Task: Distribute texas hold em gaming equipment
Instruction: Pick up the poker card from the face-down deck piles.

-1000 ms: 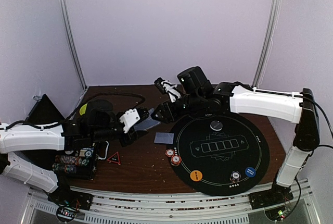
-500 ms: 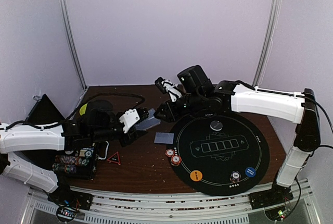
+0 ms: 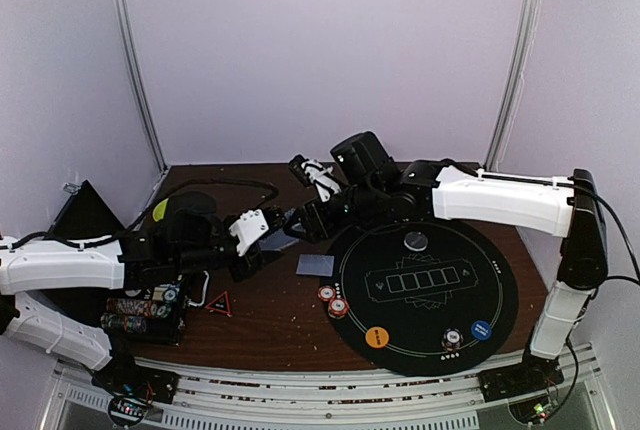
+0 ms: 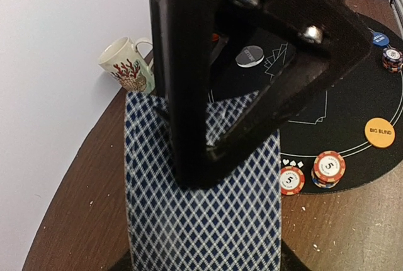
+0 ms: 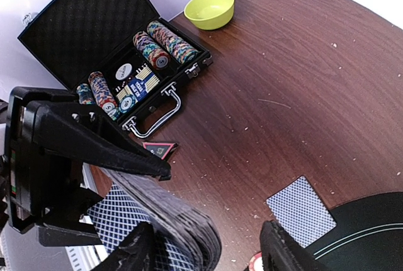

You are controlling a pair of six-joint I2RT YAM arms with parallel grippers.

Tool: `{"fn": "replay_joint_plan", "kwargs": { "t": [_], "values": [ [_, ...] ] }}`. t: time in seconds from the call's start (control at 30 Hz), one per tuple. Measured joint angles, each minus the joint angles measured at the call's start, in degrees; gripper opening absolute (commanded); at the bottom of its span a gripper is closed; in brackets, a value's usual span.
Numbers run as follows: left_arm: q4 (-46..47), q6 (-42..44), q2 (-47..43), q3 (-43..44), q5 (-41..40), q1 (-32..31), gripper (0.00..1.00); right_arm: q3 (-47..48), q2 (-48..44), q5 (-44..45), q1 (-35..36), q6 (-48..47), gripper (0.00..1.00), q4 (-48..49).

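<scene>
My left gripper [image 3: 262,240] is shut on a deck of blue diamond-backed playing cards [image 4: 201,220], held above the brown table [image 3: 265,320]. My right gripper [image 3: 300,221] is open right at the deck's far end; in the right wrist view its fingers [image 5: 133,251] flank the deck's edge [image 5: 182,224]. One card [image 3: 315,264] lies face down by the black round mat [image 3: 500,280]. Two red-and-white chip stacks [image 3: 332,300] sit at the mat's left rim, another stack [image 3: 452,338] on it. The orange button [image 3: 376,336], blue button [image 3: 481,330] and clear-grey button [image 3: 416,240] lie on the mat.
An open black case [image 5: 126,75] with chip rows stands at the left, a small red triangle [image 3: 219,301] beside it. A green bowl [image 5: 210,8] sits beyond the case. A white patterned mug [image 4: 126,65] stands near the back wall.
My right gripper has moved left, closing in on the deck held by my left gripper. The left arm and the deck have stayed put.
</scene>
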Motion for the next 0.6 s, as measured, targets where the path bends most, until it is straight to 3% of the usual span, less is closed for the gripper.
{"fn": "replay_joint_plan", "kwargs": {
  "t": [0.6],
  "values": [
    [0.0,0.0,0.0,-0.3,-0.1,0.0,0.48,0.0,-1.4,4.3,0.3,-0.7,0.34,-2.3]
  ]
}}
